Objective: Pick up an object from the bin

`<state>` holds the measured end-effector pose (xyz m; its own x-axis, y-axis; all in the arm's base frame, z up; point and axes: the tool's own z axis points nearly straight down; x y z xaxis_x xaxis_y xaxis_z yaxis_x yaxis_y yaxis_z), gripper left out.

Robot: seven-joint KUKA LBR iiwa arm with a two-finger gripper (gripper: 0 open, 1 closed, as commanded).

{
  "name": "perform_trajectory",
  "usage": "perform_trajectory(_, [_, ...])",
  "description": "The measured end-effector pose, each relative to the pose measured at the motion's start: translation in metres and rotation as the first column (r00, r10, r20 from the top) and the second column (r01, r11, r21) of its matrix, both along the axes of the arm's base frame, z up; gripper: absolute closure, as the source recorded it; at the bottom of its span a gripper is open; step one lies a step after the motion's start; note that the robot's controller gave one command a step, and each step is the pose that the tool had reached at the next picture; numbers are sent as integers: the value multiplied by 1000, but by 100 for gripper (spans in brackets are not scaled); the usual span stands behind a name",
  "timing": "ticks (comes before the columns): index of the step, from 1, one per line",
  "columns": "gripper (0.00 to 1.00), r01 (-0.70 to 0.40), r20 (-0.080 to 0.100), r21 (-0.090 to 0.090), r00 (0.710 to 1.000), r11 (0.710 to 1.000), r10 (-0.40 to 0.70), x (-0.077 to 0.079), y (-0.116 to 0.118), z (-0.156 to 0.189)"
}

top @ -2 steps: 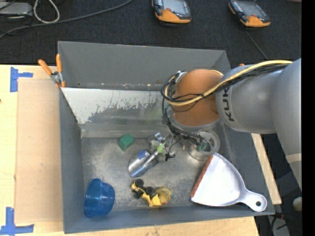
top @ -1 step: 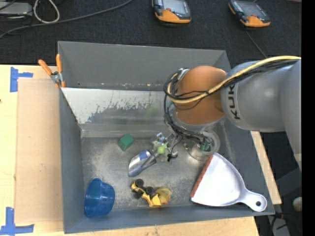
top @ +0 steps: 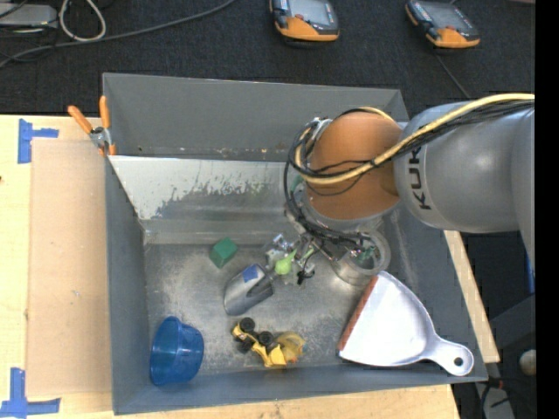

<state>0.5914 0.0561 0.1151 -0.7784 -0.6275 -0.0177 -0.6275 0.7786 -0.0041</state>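
Note:
My gripper (top: 295, 258) hangs low over the middle of the bin, under the arm's orange cover. A small light-green thing (top: 282, 266) sits right at its tip; whether it is gripped cannot be made out. Just below and to the left lies a grey rounded object with a blue patch (top: 246, 291), close to the gripper's tip. A green block (top: 224, 252) lies further left on the bin floor. A clear round cup (top: 360, 260) stands just right of the gripper.
A white dustpan with a red edge (top: 397, 326) fills the front right corner. A yellow and black toy vehicle (top: 267, 345) lies by the front wall, and a blue cup (top: 175, 350) sits in the front left corner. The arm covers the bin's right rear.

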Motion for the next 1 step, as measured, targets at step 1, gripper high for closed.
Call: perform_trajectory(1, [100, -189, -5, -1, 982, 982, 189, 0, 0, -4])
